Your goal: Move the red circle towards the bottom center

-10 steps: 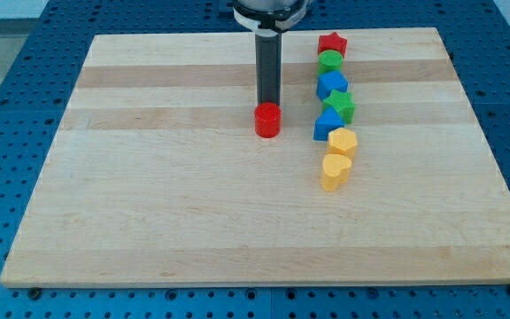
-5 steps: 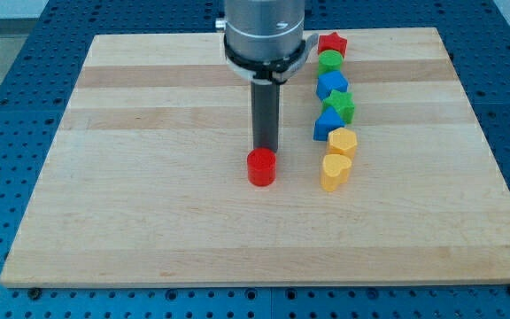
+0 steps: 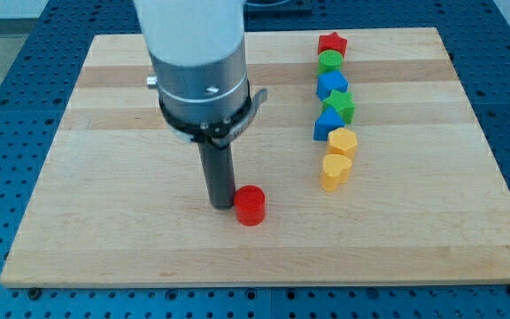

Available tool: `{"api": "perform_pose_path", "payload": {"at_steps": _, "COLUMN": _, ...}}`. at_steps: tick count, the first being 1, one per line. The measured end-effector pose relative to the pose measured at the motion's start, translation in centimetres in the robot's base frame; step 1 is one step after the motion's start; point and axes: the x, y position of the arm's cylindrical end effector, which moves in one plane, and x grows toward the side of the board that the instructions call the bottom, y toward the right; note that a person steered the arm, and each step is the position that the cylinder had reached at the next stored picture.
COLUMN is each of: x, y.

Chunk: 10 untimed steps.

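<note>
The red circle [image 3: 250, 206] is a short red cylinder on the wooden board [image 3: 104, 221], near the view's bottom centre. My tip [image 3: 220, 205] is down on the board just to the left of the red circle, touching or almost touching its left side. The dark rod rises to the arm's wide grey body, which hides part of the board's upper middle.
A column of blocks runs down the view's right of centre: red star [image 3: 332, 42], green circle [image 3: 329, 61], blue block [image 3: 332, 84], green star [image 3: 340, 105], blue block [image 3: 327, 124], yellow hexagon [image 3: 343, 141], yellow heart [image 3: 335, 170]. A blue perforated table surrounds the board.
The red circle has moved down the board towards the view's bottom. My tip has followed it down and shifted from above the circle to its left side.
</note>
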Motion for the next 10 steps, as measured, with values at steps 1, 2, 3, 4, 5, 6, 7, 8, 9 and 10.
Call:
{"api": "perform_pose_path", "payload": {"at_steps": 1, "x": 0.0, "y": 0.0}}
{"api": "perform_pose_path", "payload": {"at_steps": 2, "x": 0.1, "y": -3.7}}
{"api": "perform_pose_path", "payload": {"at_steps": 3, "x": 2.1, "y": -5.2}}
{"api": "perform_pose_path", "payload": {"at_steps": 4, "x": 3.2, "y": -2.7}}
{"api": "perform_pose_path", "payload": {"at_steps": 5, "x": 3.0, "y": -2.7}}
{"api": "perform_pose_path", "payload": {"at_steps": 6, "x": 3.0, "y": -2.6}}
{"api": "perform_pose_path", "payload": {"at_steps": 7, "x": 3.0, "y": -0.5}}
{"api": "perform_pose_path", "payload": {"at_steps": 8, "x": 3.0, "y": 2.5}}
{"api": "perform_pose_path", "payload": {"at_steps": 9, "x": 3.0, "y": 4.9}}
{"api": "perform_pose_path", "payload": {"at_steps": 10, "x": 2.9, "y": 2.9}}
